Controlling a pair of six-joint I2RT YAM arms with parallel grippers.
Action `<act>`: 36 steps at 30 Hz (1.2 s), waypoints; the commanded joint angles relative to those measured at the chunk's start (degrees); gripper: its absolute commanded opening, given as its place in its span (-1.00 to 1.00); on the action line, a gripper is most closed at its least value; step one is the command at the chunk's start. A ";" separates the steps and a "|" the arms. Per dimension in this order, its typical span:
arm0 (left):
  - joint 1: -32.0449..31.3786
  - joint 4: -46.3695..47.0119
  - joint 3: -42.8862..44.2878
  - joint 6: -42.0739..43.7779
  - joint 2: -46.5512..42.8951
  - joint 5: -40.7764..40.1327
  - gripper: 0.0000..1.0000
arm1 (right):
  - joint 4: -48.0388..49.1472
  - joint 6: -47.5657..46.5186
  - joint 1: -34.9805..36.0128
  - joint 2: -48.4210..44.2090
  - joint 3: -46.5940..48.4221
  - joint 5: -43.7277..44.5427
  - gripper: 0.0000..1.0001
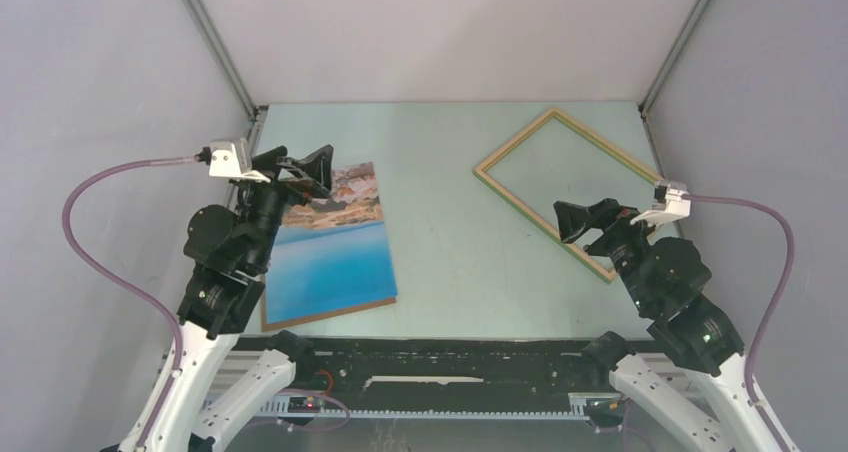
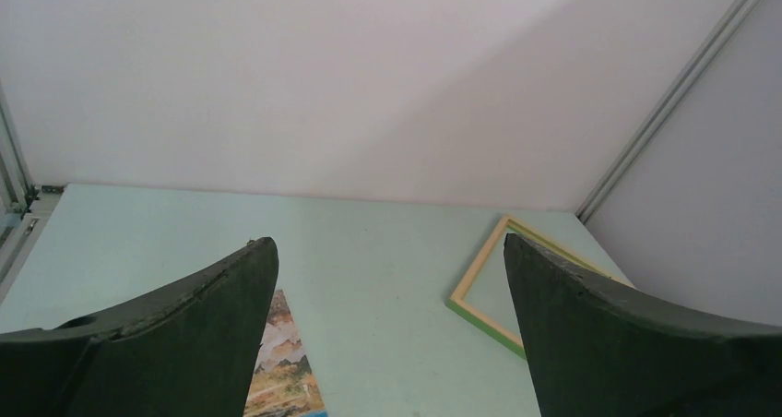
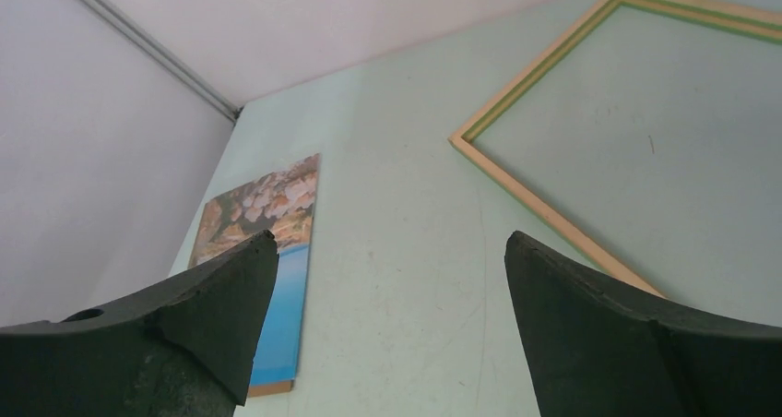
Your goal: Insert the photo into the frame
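The photo (image 1: 335, 244) lies flat, picture side up, on the left of the table, cliffs at its far end and blue water near. It also shows in the left wrist view (image 2: 281, 366) and the right wrist view (image 3: 272, 251). The frame (image 1: 520, 197) lies flat at the right rear, wood face up with a green edge; it shows in the left wrist view (image 2: 479, 292) and the right wrist view (image 3: 516, 191). My left gripper (image 1: 298, 164) is open and empty above the photo's far left corner. My right gripper (image 1: 590, 217) is open and empty above the frame's near side.
Grey enclosure walls with metal corner posts (image 1: 215, 42) close off the table on three sides. A black rail (image 1: 440, 357) runs along the near edge between the arm bases. Bare table (image 1: 440, 232) lies between photo and frame.
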 commanded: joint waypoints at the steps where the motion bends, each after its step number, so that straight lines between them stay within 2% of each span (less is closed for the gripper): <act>1: 0.63 2.36 -0.61 -1.54 1.23 0.82 0.99 | 1.57 2.31 0.73 1.81 -1.11 4.71 0.99; 8: 0.73 2.13 -0.17 -2.39 2.28 0.80 1.00 | 3.14 1.75 0.88 5.38 -7.61 11.41 0.99; 14: 0.81 2.26 -0.34 -3.21 3.33 1.05 1.00 | 5.04 -3.41 -1.27 11.07 -12.13 13.56 0.93; 18: 0.83 2.56 0.06 -3.74 4.56 3.60 1.00 | 7.34 -8.49 -8.23 16.78 -12.64 8.00 0.90; 23: 0.83 2.46 0.08 -4.15 4.74 4.11 1.00 | 6.78 -11.77 -23.51 28.10 -9.75 -11.47 0.88; 26: 0.70 2.44 0.01 -4.31 4.39 4.11 1.00 | 4.16 -12.36 -29.15 37.79 -5.55 -19.68 0.82; 28: 0.41 2.42 0.05 -4.32 4.28 3.88 1.00 | 1.32 -11.45 -30.17 43.44 -1.54 -19.19 0.78; 30: -0.06 2.41 0.09 -4.24 4.07 3.40 1.00 | -0.45 -10.81 -30.31 47.77 0.81 -16.70 0.90; 36: -1.21 1.63 0.39 -3.98 3.42 1.78 1.00 | -1.01 -10.30 -31.48 54.99 1.51 -13.81 0.93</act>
